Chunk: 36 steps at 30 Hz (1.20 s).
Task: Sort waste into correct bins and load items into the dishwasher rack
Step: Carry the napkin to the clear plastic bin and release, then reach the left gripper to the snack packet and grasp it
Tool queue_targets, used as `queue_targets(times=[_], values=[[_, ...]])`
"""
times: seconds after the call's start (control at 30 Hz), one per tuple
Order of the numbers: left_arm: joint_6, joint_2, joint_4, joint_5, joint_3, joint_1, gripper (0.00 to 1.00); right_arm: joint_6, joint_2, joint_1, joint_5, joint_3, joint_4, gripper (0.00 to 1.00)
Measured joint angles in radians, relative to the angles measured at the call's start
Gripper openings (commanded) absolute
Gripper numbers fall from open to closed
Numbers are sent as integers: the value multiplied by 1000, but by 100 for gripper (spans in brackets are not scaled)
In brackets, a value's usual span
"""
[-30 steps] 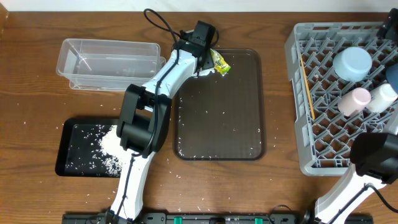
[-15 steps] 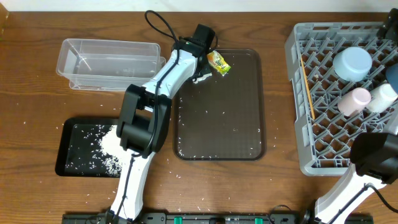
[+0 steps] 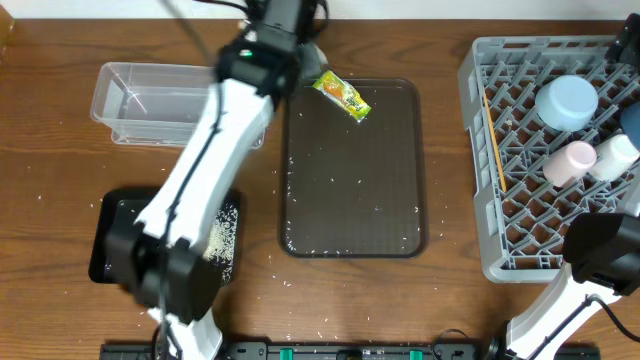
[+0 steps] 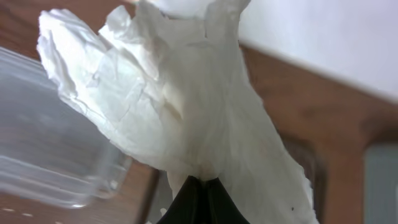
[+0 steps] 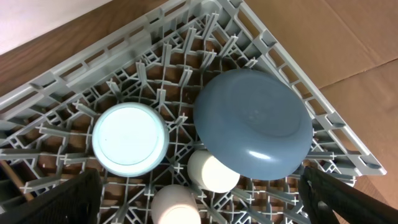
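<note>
Lifted since before: left gripper (image 4: 200,183) is up off the brown tray (image 3: 350,200) | clear tub (image 3: 170,100) lies below-left of it | jaws pinched shut on crumpled napkin (image 4: 168,106) | centre over tub before releasing | snack wrapper (image 3: 342,95) lies to its right

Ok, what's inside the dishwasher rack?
Light blue bowl, pink cup, white cup, chopsticks and dark blue bowl. The right arm covers the rack's near corner, so anything there is hidden.

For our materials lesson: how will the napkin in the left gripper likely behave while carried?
Probably floppy: the napkin spreads in creased, sagging folds beyond the left gripper. Likely very light, since a small pinch holds it all. It may drape over the tub rim.
</note>
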Motion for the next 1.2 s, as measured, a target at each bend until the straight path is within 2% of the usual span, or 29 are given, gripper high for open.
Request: queue_targets(times=[0.3, 0.33, 0.4, 0.43, 0.5, 0.7, 0.9, 1.03, 1.2], values=[[-104, 12, -48, -44, -26, 201, 8, 0, 0, 0, 0, 0, 0, 99], [-117, 17, -50, -45, -34, 224, 16, 0, 0, 0, 0, 0, 0, 99], [-134, 27, -51, -47, -48, 263, 59, 0, 0, 0, 0, 0, 0, 99], [-142, 32, -52, -48, -51, 279, 69, 0, 0, 0, 0, 0, 0, 99], [-152, 42, -51, -48, -58, 306, 77, 0, 0, 0, 0, 0, 0, 99], [-132, 48, -47, -14, -61, 330, 77, 0, 0, 0, 0, 0, 0, 99], [-31, 48, 11, 230, -61, 298, 76, 0, 0, 0, 0, 0, 0, 99], [53, 48, 111, 352, -61, 197, 76, 0, 0, 0, 0, 0, 0, 99], [114, 60, 241, 289, -61, -3, 81, 0, 0, 0, 0, 0, 0, 99]])
